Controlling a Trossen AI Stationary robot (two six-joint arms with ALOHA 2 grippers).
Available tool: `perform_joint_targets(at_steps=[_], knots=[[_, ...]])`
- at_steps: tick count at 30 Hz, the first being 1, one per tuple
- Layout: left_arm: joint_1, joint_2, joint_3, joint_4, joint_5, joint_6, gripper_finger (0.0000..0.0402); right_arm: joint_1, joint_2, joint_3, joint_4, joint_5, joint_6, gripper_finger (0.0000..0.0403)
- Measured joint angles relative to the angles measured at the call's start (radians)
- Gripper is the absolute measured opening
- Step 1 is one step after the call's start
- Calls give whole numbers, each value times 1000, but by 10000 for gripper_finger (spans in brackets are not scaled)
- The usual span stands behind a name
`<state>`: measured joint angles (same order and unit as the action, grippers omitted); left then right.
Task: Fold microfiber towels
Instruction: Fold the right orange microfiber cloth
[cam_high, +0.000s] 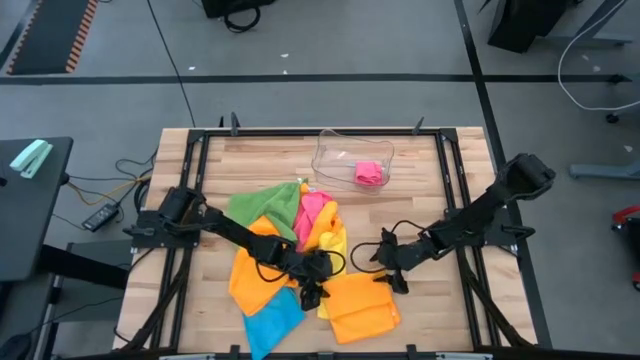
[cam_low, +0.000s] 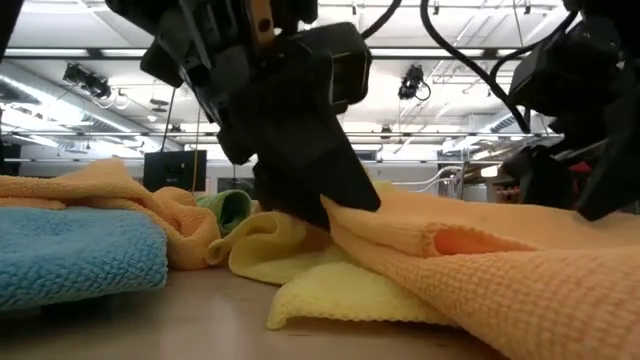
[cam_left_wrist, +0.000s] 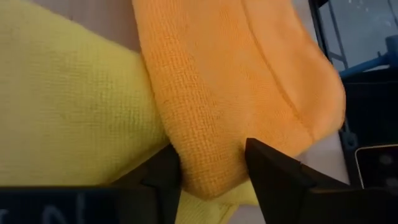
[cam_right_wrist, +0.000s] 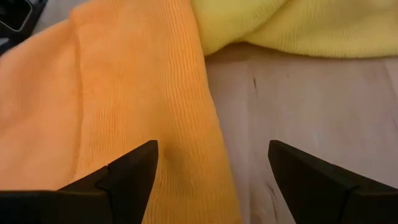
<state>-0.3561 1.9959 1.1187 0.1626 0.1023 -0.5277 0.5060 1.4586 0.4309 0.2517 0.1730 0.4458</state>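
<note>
L end effector (cam_left_wrist: 211, 171) grasping orange towel (cam_left_wrist: 236, 81) edge btwn its fingers; R end effector (cam_right_wrist: 211, 171) released just above it.

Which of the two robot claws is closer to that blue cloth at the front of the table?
The left. The left gripper sits at the orange towel's edge, just beside the blue towel. The right gripper is open on the orange towel's far side, farther from the blue.

so the towel pile (cam_high: 285, 250) sits center-left of the table (cam_high: 440, 200), one folded towel (cam_high: 362, 305) at lower center. Tray (cam_high: 352, 157) is up top center, with a small towel (cam_high: 369, 173) inside it.
</note>
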Motion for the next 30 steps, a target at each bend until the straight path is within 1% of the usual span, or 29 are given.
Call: perform_joint_targets(at_steps=[4,9,10,12,16,20,22,25,27,30], knots=[[-1,-3,1,3,-20,24,125,16,-28,0,-22,4,-5,314],[0,-7,1,5,-35,24,29,29,-94,0,-52,6,-10,314],[0,-11,1,3,-35,24,17,29,-111,0,-59,5,-10,314],[0,-23,0,2,-38,24,14,32,-140,0,-64,6,-10,314],[-7,-55,2,-11,-74,24,28,38,-175,0,-61,7,-29,314],[-24,-64,15,-51,-89,32,19,70,-183,0,-32,31,-42,314],[-37,-63,35,-102,-91,40,14,110,-175,0,27,77,-57,314],[-52,-61,57,-154,-110,37,15,182,-137,0,102,180,-84,314],[-60,-59,70,-170,-115,35,23,232,-93,0,165,251,-105,314],[-66,-59,84,-170,-117,27,33,294,-10,2,281,309,-128,314]])
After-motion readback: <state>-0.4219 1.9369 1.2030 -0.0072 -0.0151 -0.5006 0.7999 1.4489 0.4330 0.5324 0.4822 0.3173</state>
